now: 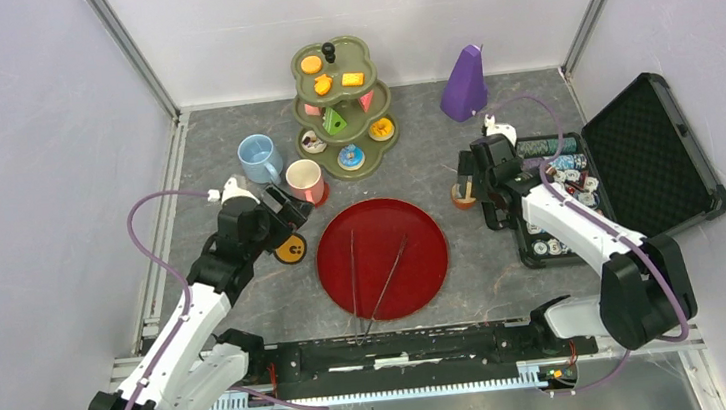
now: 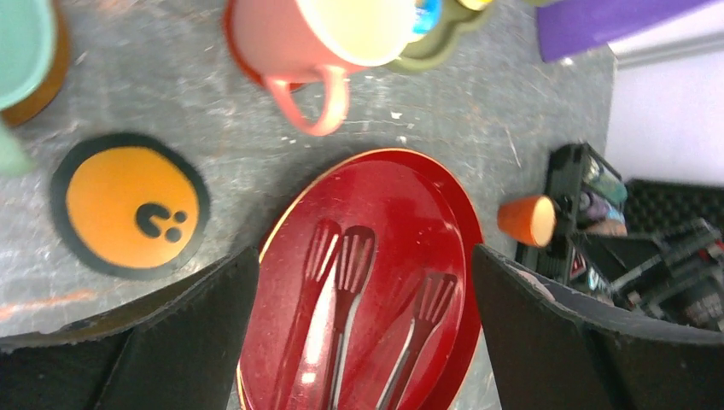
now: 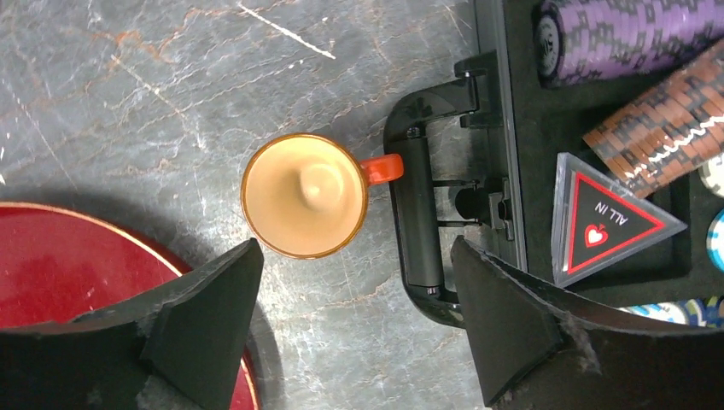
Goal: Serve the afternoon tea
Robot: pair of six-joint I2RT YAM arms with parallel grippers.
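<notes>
A green three-tier stand [image 1: 340, 107] at the back holds toy donuts, cake slices and orange biscuits. A blue mug [image 1: 259, 158] and a pink mug [image 1: 304, 180] stand to its left. The pink mug [image 2: 333, 43] also shows in the left wrist view, with the edge of the blue mug [image 2: 21, 43] at the top left. My left gripper [image 1: 296, 216] is open and empty, over the left rim of the red plate [image 2: 401, 213]. A small orange cup [image 3: 305, 195] stands upright and empty. My right gripper [image 3: 357, 243] is open just short of it, not touching.
The red plate [image 1: 382, 258] holds two forks. An orange coaster [image 2: 128, 205] lies left of it. A purple metronome [image 1: 465, 83] stands at the back right. An open black case of poker chips [image 1: 626, 165] lies right of the orange cup.
</notes>
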